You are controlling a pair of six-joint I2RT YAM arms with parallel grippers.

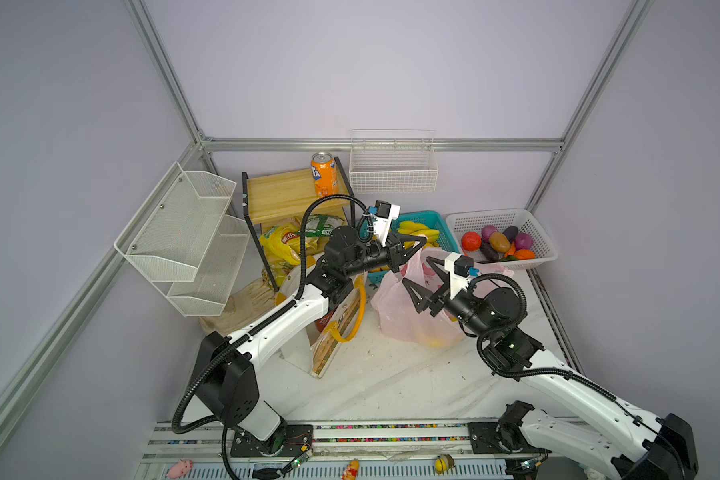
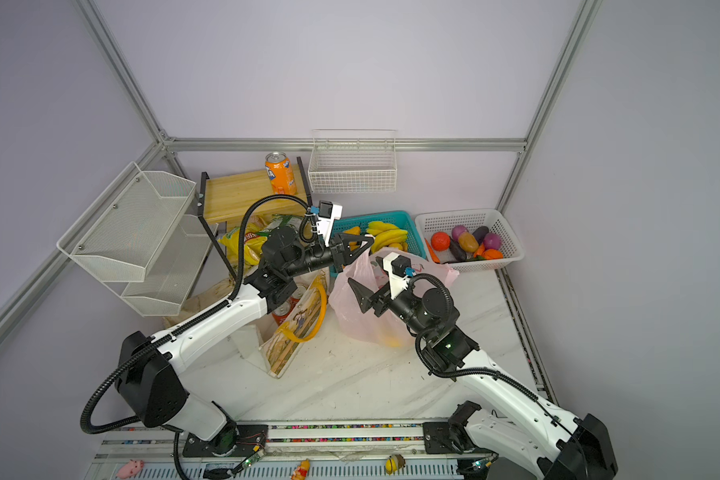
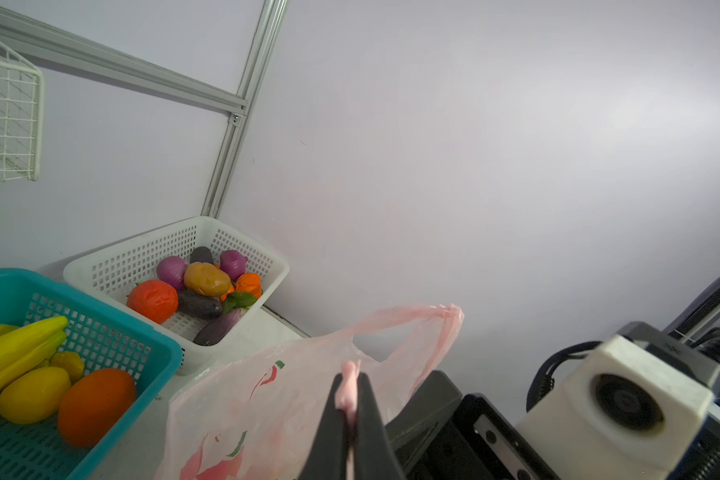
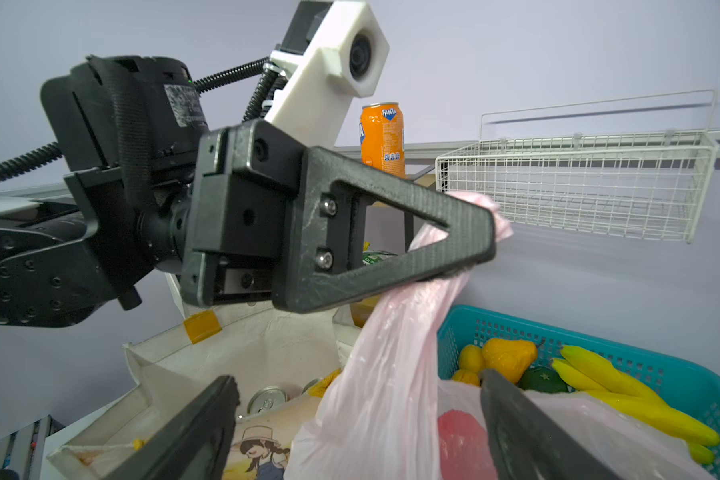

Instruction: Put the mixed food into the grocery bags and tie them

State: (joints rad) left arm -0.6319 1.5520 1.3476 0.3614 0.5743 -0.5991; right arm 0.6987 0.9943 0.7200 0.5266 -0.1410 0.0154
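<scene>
Nearest the lens in both top views runs the rail (image 1: 391, 442) carrying your two arm bases, at six o'clock of the table. Past it, the white tote (image 1: 329, 353) lies slumped near the centre with red cola cans (image 2: 285, 309) in its mouth. The pink bag (image 1: 395, 307) stands at the tote's three o'clock, and yellow fruit (image 1: 437, 343) shows through its film. Your left gripper (image 1: 421, 240) reaches to the bag's twelve o'clock, clenched on one handle. I judge the lift is there to hold the mouth up and offer a strand for tying. Your right gripper (image 1: 416, 270) hangs over the bag, jaws spread wide, grasping nothing.

From your left wrist, the fingers (image 3: 329, 424) press together with a pink twist of handle (image 3: 348, 386) pinched between them. The second handle (image 3: 437, 320) stands free as a loop beyond, probably what your right gripper is open for.

From your right wrist, that gripper's fingers (image 4: 192, 428) sit well apart on either side of the bag's film. Above them, the left gripper draws its handle taut.
</scene>
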